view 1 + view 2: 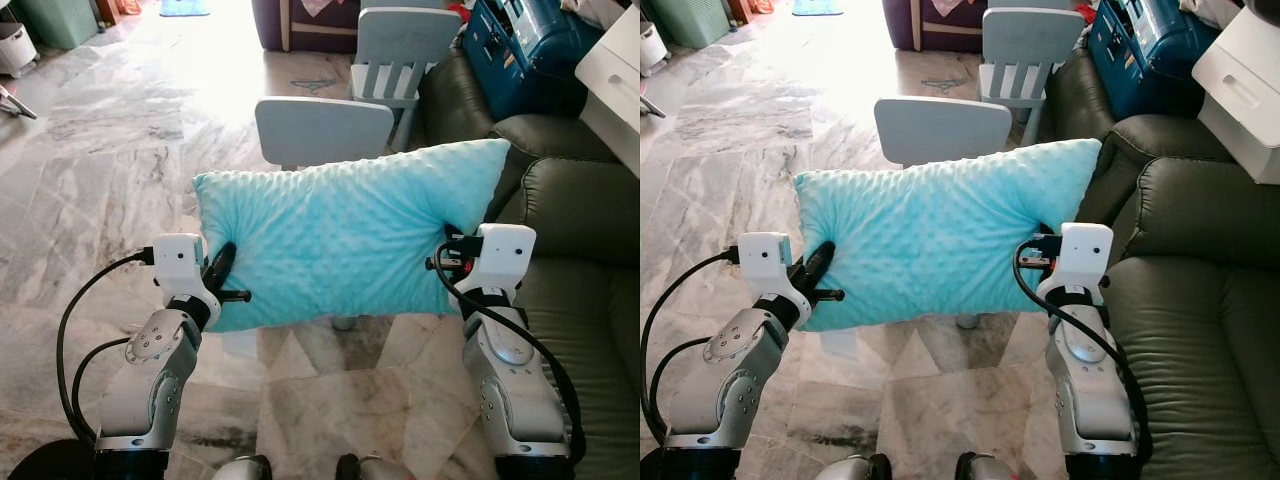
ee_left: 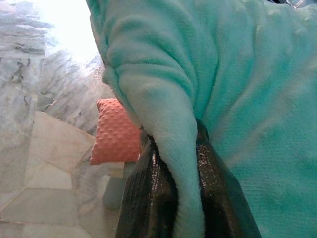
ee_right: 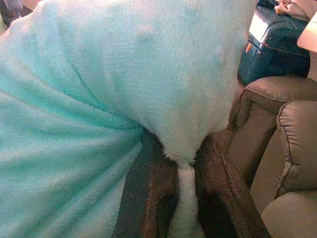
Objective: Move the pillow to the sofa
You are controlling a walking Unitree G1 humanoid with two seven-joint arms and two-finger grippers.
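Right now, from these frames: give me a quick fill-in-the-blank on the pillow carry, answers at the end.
1. The pillow is ____ in colour.
2. The left tool and right tool each pinch one ____ of the pillow.
3. The sofa lies on the robot's ____ side.
4. Behind the pillow stands a small grey ____ on the marble floor.

Answers: turquoise; end; right; chair

A home living room: dark sofa (image 1: 580,230), marble floor (image 1: 90,150), child's chair (image 1: 400,50).
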